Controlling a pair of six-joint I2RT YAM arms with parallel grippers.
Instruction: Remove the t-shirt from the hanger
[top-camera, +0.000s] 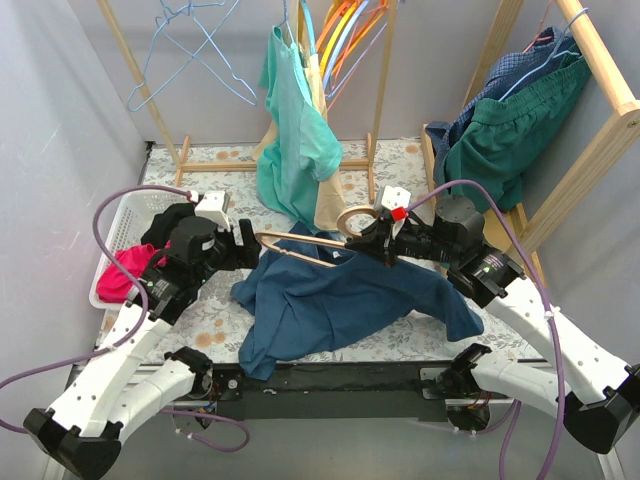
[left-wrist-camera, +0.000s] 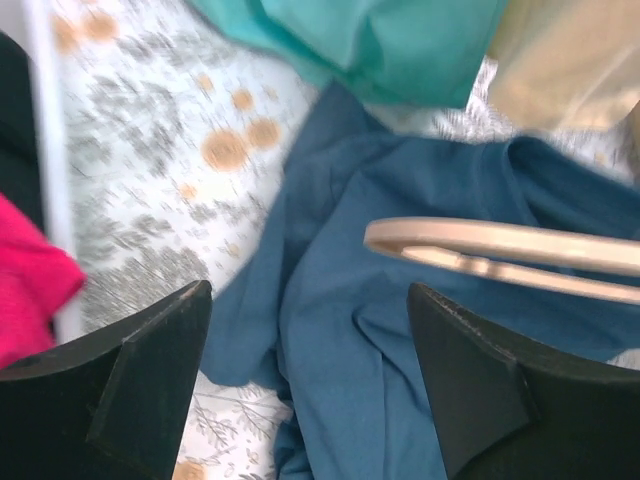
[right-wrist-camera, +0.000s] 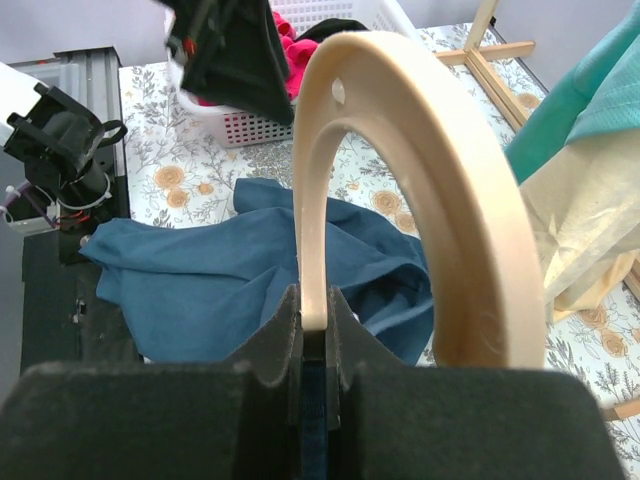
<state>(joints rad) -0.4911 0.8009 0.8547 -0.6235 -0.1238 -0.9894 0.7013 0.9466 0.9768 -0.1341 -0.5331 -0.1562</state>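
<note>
The blue t-shirt (top-camera: 340, 300) lies crumpled on the flowered table, and shows in the left wrist view (left-wrist-camera: 340, 330) and right wrist view (right-wrist-camera: 200, 290). The wooden hanger (top-camera: 300, 243) is held above it, its left arm bare and its round hook (right-wrist-camera: 430, 150) up. My right gripper (top-camera: 385, 243) is shut on the hanger at the base of the hook (right-wrist-camera: 315, 320). My left gripper (top-camera: 250, 245) is open and empty just left of the hanger's bare arm tip (left-wrist-camera: 480, 245), above the shirt, with its fingers (left-wrist-camera: 150, 380) apart. Whether the hanger's other arm is inside the shirt is hidden.
A white basket (top-camera: 112, 235) with pink and black clothes stands at the left. A teal garment (top-camera: 295, 140) and a beige one hang from the back rack, reaching the table. Green and blue garments (top-camera: 510, 130) hang on the wooden rack at right.
</note>
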